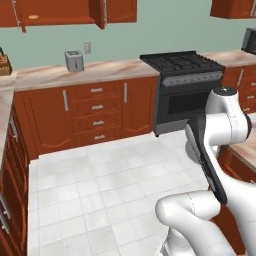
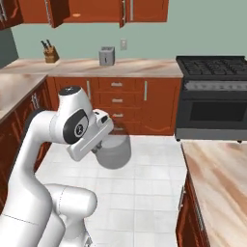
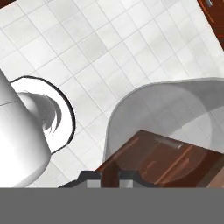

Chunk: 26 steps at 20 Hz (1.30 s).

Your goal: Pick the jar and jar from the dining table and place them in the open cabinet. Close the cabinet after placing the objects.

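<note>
My gripper [image 3: 107,178] is shut on the smoky-grey see-through jar [image 3: 162,127], which fills the right of the hand view with the white tile floor behind it. In the right base view this jar [image 2: 114,152] hangs under the hand, out over the floor and left of the dining table [image 2: 217,178]. A corner of the dining table [image 1: 247,145] also shows at the right of the left base view. The cabinet [image 1: 60,11] hangs on the far wall with its doors swung open. The same cabinet [image 2: 87,9] sits at the top left of the right base view. I cannot make out the other jar.
A black stove [image 1: 182,62] stands against the far wall, with a toaster [image 1: 74,61] on the counter to its left. A knife block [image 2: 49,55] sits further left. Low drawer units line the wall and the left side. Open tile floor [image 1: 100,180] lies between.
</note>
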Tool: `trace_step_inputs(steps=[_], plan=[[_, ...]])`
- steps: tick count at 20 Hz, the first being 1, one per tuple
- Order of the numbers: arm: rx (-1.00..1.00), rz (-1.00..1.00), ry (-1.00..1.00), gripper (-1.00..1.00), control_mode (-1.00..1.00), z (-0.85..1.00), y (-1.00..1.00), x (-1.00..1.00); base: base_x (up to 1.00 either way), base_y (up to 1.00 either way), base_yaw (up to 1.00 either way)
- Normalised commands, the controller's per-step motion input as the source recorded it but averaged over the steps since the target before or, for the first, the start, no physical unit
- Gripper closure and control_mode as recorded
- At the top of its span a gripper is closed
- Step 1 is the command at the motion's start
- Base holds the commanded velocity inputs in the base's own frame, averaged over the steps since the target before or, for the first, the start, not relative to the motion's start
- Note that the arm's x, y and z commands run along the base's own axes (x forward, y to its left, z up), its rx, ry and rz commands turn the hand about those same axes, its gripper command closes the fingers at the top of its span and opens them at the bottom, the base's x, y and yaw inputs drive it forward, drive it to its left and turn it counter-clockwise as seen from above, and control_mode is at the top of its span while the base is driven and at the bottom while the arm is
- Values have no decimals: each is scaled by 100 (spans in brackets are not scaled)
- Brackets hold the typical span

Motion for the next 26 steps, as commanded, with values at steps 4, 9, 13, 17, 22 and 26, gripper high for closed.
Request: trace_step_inputs(steps=[4,9,13,17,22,26], plan=[[0,0,0,100,100,0,0,0,100,43,9],[0,0,0,100,100,0,0,0,100,57,8],[0,0,0,100,100,0,0,0,97,69,6],[0,0,0,100,100,0,0,0,99,65,5],[0,0,0,100,100,0,0,0,100,49,8],[0,0,0,100,100,0,0,0,100,25,12]])
